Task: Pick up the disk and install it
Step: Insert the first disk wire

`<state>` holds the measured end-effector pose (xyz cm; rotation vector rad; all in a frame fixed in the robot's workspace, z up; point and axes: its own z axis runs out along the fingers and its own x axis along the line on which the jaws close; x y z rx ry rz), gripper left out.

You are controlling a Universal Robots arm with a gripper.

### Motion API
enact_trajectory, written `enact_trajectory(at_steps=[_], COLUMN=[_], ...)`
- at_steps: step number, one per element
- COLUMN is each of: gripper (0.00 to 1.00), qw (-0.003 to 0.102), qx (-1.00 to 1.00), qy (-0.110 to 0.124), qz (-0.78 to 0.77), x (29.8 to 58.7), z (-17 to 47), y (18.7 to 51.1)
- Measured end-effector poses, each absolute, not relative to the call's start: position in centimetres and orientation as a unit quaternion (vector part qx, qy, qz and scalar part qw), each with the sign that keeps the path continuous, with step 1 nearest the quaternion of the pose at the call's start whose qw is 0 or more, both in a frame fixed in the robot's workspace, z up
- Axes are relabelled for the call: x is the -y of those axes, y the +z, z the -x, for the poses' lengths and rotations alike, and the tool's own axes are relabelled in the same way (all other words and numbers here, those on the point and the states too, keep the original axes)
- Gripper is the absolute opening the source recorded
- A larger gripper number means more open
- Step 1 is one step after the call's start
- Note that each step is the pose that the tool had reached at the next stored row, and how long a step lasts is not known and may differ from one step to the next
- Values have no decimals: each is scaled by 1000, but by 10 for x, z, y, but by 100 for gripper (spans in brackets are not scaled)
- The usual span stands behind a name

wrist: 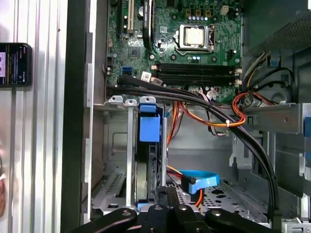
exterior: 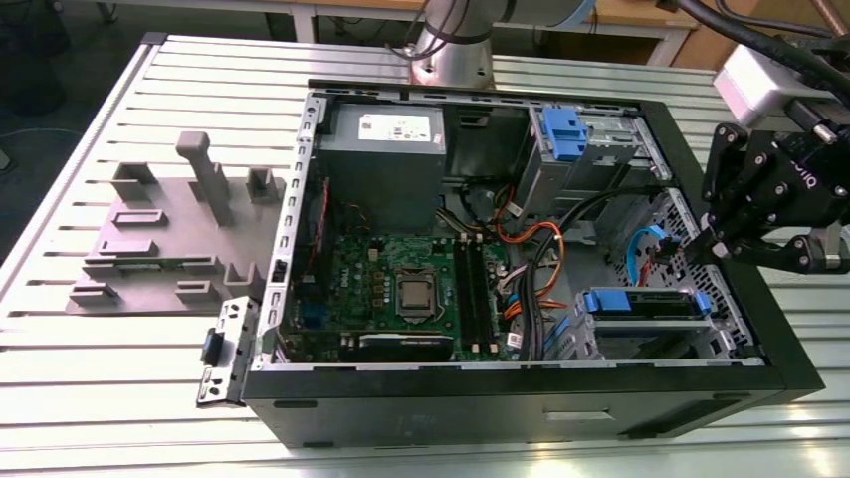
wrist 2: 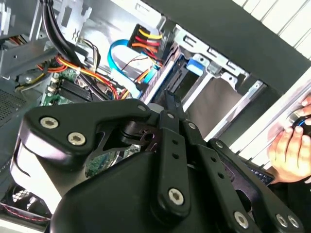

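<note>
Computer case (exterior: 531, 376) open on the table (exterior: 106, 383), disk (exterior: 647, 302) seated in its corner drive bay; gripper (exterior: 702, 249) nearby, fingers (wrist 2: 170, 104) closed together, holding nothing.

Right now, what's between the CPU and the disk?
In the first wrist view, the memory slots and then a black cable bundle lie between the CPU and the disk.

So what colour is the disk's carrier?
Blue; the disk's carrier shows best in the first wrist view.
</note>
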<state>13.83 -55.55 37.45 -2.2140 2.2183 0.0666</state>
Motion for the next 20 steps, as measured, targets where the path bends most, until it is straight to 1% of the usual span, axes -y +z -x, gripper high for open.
enact_trajectory(at_steps=[11,20], gripper=[11,11], qw=[3,0], qx=[-697,-697], qy=[21,20], qz=[717,717], x=[551,535], z=[-146,-153], y=[370,366])
